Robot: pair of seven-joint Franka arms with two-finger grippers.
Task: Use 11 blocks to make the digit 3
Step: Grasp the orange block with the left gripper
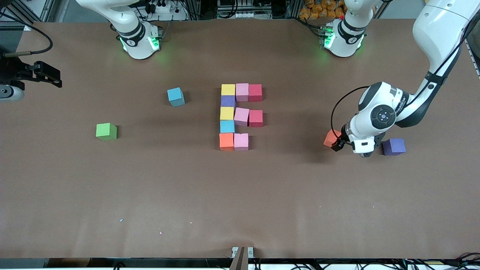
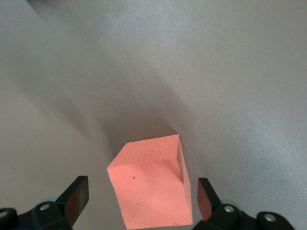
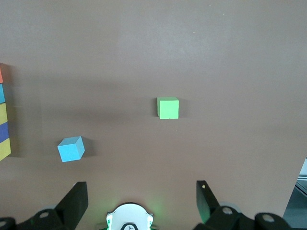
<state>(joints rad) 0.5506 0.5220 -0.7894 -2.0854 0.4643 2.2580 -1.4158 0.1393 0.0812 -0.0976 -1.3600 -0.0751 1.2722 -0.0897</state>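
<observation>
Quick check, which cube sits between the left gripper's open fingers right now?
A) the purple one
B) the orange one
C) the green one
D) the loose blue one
B: in the left wrist view the orange cube sits between the open fingers of the left gripper; in the front view the purple cube lies beside that gripper, outside its fingers.

1. The front view looks down from high up, across the table (image 1: 150, 187), at both robots.
2. The left wrist view sits very close above an orange block (image 2: 152, 184), also in the front view (image 1: 331, 138).
3. The right wrist view looks from higher up at the green cube (image 3: 168, 108), shared with the front view (image 1: 106, 131).
</observation>
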